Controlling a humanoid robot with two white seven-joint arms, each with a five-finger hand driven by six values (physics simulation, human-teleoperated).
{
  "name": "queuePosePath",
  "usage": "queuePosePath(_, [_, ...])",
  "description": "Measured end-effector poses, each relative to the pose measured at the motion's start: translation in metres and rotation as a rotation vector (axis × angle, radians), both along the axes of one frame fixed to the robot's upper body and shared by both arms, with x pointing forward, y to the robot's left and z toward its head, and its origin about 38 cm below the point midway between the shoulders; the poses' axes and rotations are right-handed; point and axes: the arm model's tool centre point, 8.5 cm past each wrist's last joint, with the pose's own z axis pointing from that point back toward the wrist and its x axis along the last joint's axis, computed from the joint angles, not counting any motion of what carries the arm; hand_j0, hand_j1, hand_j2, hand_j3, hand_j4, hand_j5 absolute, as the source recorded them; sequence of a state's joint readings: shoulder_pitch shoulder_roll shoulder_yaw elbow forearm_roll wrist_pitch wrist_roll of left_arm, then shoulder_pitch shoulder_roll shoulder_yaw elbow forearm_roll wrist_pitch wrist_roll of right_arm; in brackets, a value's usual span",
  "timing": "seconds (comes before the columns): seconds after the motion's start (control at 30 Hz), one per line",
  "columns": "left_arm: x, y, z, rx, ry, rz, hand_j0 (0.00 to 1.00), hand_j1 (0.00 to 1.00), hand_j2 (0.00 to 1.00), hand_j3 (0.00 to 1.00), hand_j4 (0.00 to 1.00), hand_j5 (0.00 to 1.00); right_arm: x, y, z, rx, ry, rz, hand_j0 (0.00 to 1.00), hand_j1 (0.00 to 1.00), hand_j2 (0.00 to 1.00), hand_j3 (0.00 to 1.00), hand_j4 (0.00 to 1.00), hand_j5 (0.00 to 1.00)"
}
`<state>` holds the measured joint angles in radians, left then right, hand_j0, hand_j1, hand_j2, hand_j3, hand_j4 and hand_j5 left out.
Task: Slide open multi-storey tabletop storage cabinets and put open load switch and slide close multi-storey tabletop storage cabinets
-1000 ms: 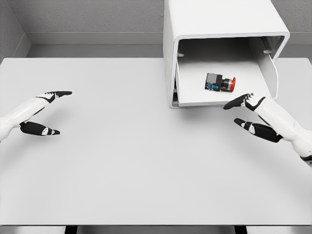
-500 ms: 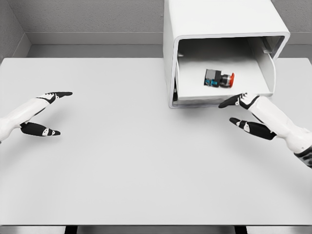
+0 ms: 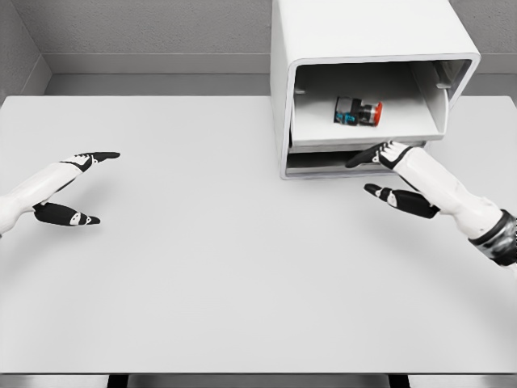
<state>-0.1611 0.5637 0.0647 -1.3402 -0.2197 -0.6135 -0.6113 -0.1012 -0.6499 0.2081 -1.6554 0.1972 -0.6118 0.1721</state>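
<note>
Load switch [image 3: 358, 111]: lay on its side in the drawer [image 3: 367, 132] of the white storage cabinet [image 3: 363, 48], red button end to the picture's right, dark body with a blue spot to the left. Sat toward the front of the drawer floor, clear of the side walls.

Drawer: stood partly pushed in, its front lip just proud of the cabinet's opening, a dark gap showing beneath it at the cabinet's foot.

Cabinet: stood at the far right part of the white table [image 3: 202, 267], against the grey back wall, its opening facing the camera.

Right hand [image 3: 392, 174]: reached in from the lower right, black fingers [image 3: 365, 156] stretched out against the drawer's front edge, thumb held lower and apart above the tabletop. Spread and flat, clasping nothing.

Left hand [image 3: 69, 186]: hovered well apart from the cabinet at the table's left side, index finger pointing right, thumb below it, spread with nothing between them.
</note>
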Motion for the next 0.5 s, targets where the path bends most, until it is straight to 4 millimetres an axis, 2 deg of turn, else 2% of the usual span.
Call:
queuePosePath(0.3, [-0.003, 0.002, -0.003, -0.003, 0.009, 0.007, 1.0, 1.0, 1.0, 1.0, 1.0, 1.0, 0.016, 0.003, 0.0, -0.001, 0.0, -0.003, 0.67, 0.67, 0.67, 0.67, 0.67, 0.67])
queuePosePath(0.5, [-0.003, 0.008, -0.002, -0.005, 0.005, 0.022, 1.0, 1.0, 1.0, 1.0, 1.0, 1.0, 0.009, -0.001, -0.011, -0.01, 0.034, -0.007, 0.67, 0.67, 0.67, 0.67, 0.67, 0.67])
